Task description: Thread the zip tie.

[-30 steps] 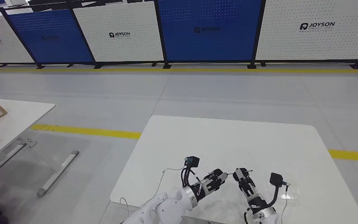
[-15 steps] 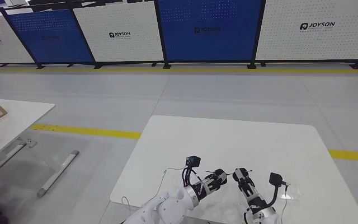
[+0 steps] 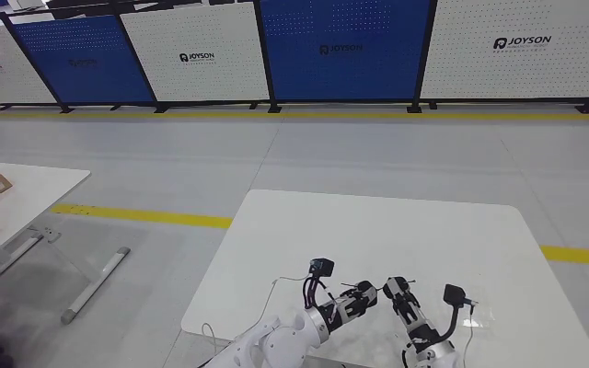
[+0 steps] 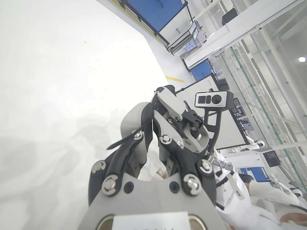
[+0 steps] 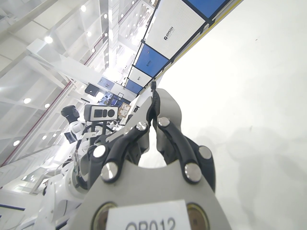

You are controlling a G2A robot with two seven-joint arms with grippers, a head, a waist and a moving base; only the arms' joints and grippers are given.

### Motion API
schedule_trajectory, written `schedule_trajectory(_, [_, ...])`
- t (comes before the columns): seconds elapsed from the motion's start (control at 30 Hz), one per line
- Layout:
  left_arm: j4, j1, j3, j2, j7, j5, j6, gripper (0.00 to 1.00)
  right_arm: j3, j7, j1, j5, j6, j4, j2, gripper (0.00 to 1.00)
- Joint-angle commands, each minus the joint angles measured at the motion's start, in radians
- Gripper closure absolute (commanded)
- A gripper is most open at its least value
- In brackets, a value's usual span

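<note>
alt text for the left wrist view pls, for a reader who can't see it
The left gripper, seen from behind over a white table, is shut on a thin black plastic zip tie whose end sticks out past its fingers. Just beyond, the right gripper points back toward it, close by.

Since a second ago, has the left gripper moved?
Yes: the left gripper has drifted slightly back toward the near edge of the table.

Robotics test hall: blue/white pegboard partitions [image 3: 345, 51], yellow floor line [image 3: 138, 215], white worktable [image 3: 386, 230], high lit ceiling [image 5: 48, 13].
</note>
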Motion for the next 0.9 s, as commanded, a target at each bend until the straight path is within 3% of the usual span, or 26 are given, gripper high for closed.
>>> schedule_trajectory(0.0, [-0.002,0.0,0.0,0.0,-0.001,0.001,-0.002,1.0,-0.002,0.005,0.0,-0.001,0.0,-0.001,0.0,1.0])
schedule_trajectory(0.3, [-0.009,0.003,-0.006,0.0,0.003,0.0,0.003,1.0,-0.001,0.034,0.0,0.019,0.003,-0.009,0.0,1.0])
schedule_trajectory(0.33, [-0.009,0.003,-0.007,0.0,0.004,-0.001,0.005,1.0,0.0,0.036,-0.001,0.021,0.005,-0.011,0.0,0.88])
schedule_trajectory(0.37, [-0.009,0.003,-0.007,0.0,0.004,-0.003,0.007,1.0,0.001,0.037,-0.001,0.024,0.006,-0.013,0.0,0.67])
schedule_trajectory(0.4, [-0.009,0.003,-0.008,0.0,0.005,-0.005,0.009,1.0,0.003,0.038,-0.002,0.026,0.006,-0.014,0.0,0.59])
schedule_trajectory(0.5, [-0.006,0.001,-0.01,-0.001,0.008,-0.016,0.021,1.0,0.006,0.037,-0.005,0.029,0.005,-0.018,0.0,0.43])
schedule_trajectory(0.57, [-0.002,-0.002,-0.012,-0.003,0.012,-0.029,0.031,1.0,0.008,0.034,-0.006,0.03,0.003,-0.018,0.0,0.39])
schedule_trajectory(0.73, [0.001,-0.005,-0.014,-0.006,0.021,-0.043,0.043,1.0,0.013,0.03,-0.008,0.032,-0.002,-0.012,0.0,0.51])
schedule_trajectory(0.87, [0.0,-0.002,-0.017,-0.006,0.027,-0.048,0.048,1.0,0.016,0.025,-0.01,0.032,-0.009,-0.007,0.0,0.55])
